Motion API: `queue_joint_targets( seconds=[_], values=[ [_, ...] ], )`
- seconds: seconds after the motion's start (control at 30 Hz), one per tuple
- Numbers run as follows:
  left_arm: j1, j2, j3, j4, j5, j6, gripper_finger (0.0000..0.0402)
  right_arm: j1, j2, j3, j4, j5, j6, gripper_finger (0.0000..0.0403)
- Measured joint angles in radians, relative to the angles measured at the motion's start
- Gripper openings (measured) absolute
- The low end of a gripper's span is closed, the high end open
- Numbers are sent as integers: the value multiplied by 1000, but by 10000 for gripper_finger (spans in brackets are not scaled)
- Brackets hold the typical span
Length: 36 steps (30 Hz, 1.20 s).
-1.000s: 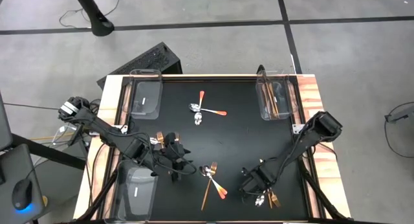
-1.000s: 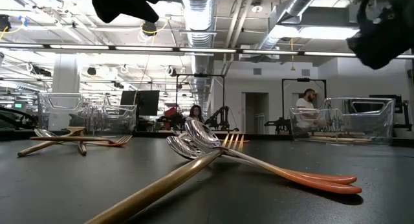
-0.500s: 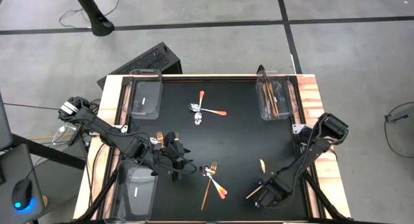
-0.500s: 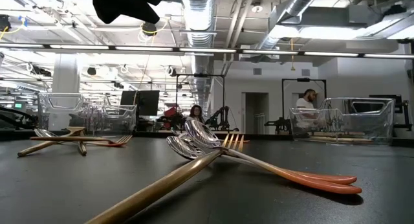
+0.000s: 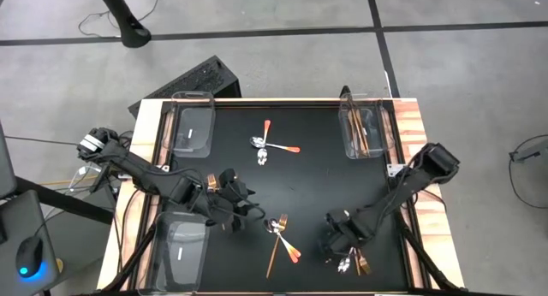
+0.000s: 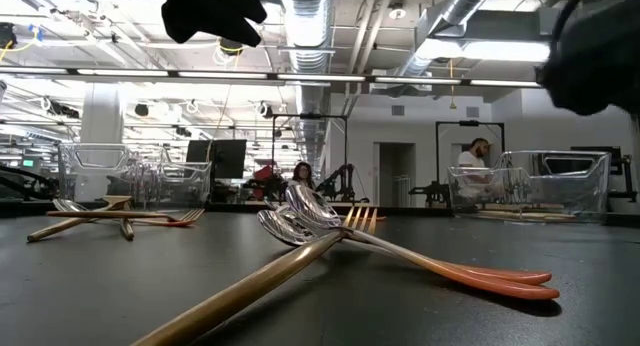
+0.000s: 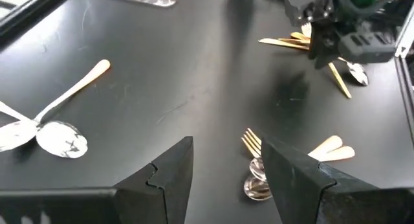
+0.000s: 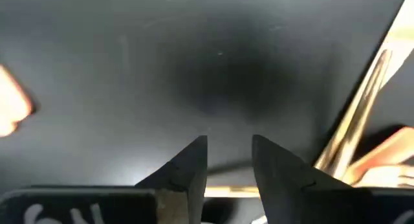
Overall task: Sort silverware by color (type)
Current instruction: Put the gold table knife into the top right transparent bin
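My left gripper (image 5: 235,202) hovers open over the table's near left part. In its wrist view (image 7: 226,166) a gold fork and a silver spoon (image 7: 254,179) lie on the mat between and beyond the fingers. They belong to the mixed pile (image 5: 279,236) of fork and orange-handled spoons. My right gripper (image 5: 338,241) is open and low over the near right part, above a small pile (image 5: 353,263). Its wrist view (image 8: 229,156) shows a copper handle across the mat between the fingers and a copper knife (image 8: 359,114) to one side. Two more orange-handled spoons (image 5: 270,146) lie crossed toward the far edge.
Clear bins stand at the far left corner (image 5: 193,125), the near left corner (image 5: 180,249) and the far right corner (image 5: 368,129), the last holding copper knives. A gold fork (image 5: 211,183) lies by my left arm. A person (image 6: 480,156) stands in the room beyond.
My right gripper swung toward the table's near right corner, uncovering an orange handle and a copper piece, then came back over them to where it was. My left gripper drifted a little toward the far edge and the right.
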Motion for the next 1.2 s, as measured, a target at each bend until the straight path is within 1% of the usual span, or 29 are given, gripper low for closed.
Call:
queue_joint_targets(
  seconds=[0.1,0.17,0.33,0.43,0.57,0.7,0.8,0.83,0.9,1.03,1.13,1.2],
  values=[
    [3,0,0,-1,34,-8,169,-5,-6,-14,20,-15,-19,133],
    [-1,0,0,-4,39,-23,169,5,-3,-17,-37,-43,-20,130],
    [-12,0,0,-11,-1,-34,169,55,-6,-19,-200,-171,-45,125],
    [-12,0,0,-11,-15,-33,169,85,-9,-34,-223,-211,-33,123],
    [-12,0,0,-10,-23,-23,169,117,-47,-30,-198,-199,45,122],
    [-11,0,0,-10,-33,-16,169,132,-87,-29,-179,-99,117,122],
    [-11,0,0,-10,-43,-2,169,110,-103,-29,-187,-28,134,122],
    [-8,0,0,-10,-44,1,169,97,-104,-29,-180,-22,131,122],
    [0,0,0,-10,-44,4,169,72,-96,-29,-168,-19,99,122],
    [25,0,0,-10,-33,4,169,23,-46,-35,-155,-56,51,122],
    [35,0,0,-10,-6,-6,169,6,-18,-34,-121,-78,42,122],
    [35,0,0,-10,5,-12,169,6,-1,-35,-106,-114,38,122]
  ],
)
